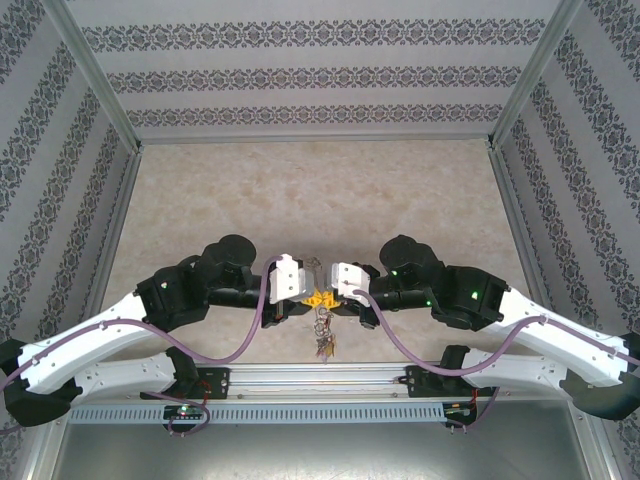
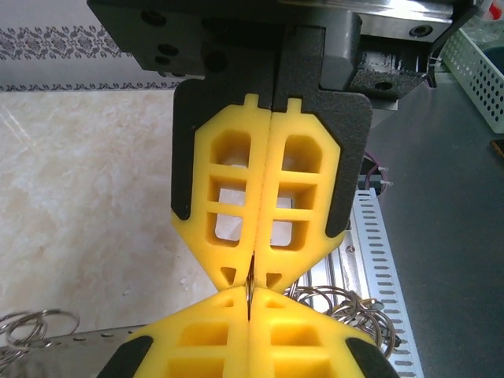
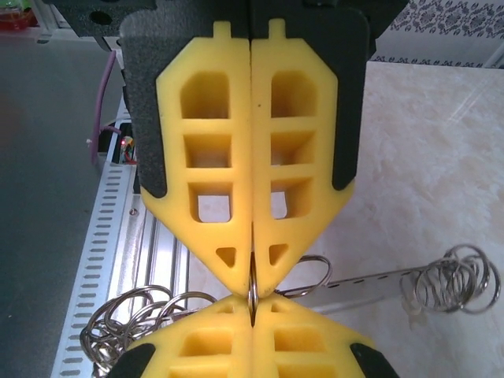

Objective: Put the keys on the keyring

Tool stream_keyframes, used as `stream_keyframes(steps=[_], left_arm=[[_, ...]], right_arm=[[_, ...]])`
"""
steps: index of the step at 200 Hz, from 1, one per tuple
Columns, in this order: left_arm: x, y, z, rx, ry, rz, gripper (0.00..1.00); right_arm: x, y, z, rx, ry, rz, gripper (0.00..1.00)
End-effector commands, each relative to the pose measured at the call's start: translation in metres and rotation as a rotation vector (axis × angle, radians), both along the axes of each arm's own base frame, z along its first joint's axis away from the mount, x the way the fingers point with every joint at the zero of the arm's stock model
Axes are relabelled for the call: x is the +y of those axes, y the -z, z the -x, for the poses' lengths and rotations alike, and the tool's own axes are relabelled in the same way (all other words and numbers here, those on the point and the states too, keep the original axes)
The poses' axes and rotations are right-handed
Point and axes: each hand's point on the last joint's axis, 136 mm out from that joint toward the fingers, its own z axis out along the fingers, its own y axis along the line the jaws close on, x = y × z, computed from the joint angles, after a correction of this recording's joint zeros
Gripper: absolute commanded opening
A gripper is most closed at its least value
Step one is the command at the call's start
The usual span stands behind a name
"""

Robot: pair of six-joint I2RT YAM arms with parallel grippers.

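The left jaws and the right jaws are both pressed tight, meeting tip to tip over the middle of the desk's [image 1: 320, 190] near edge, each nipping the thin keyring [image 1: 322, 335], its small rings [image 3: 134, 316] bunched and hanging just beneath them.

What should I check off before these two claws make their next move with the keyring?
1. Right claw shut on a thin metal ring: ok.
2. Left claw shut: ok. What its tips pinch: cannot tell, only a dark sliver shows there.
3. Claws meeting tip to tip, lined up: ok.
4. Keyring bunch trailing from the claw tips toward the near rail: ok.
5. Ring cluster lying off to the side, clear of the pinch: ok.
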Motion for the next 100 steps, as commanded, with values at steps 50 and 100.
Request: stream_keyframes(steps=[50, 100], left_arm=[[0.002, -0.039, 0.021, -0.031, 0.073, 0.222, 0.0], [-0.001, -0.055, 0.026, -0.022, 0.103, 0.342, 0.0]], right_arm=[[0.004, -0.028, 0.019, 0.002, -0.087, -0.175, 0.17], [0.008, -0.024, 0.02, 0.029, -0.088, -0.182, 0.17]])
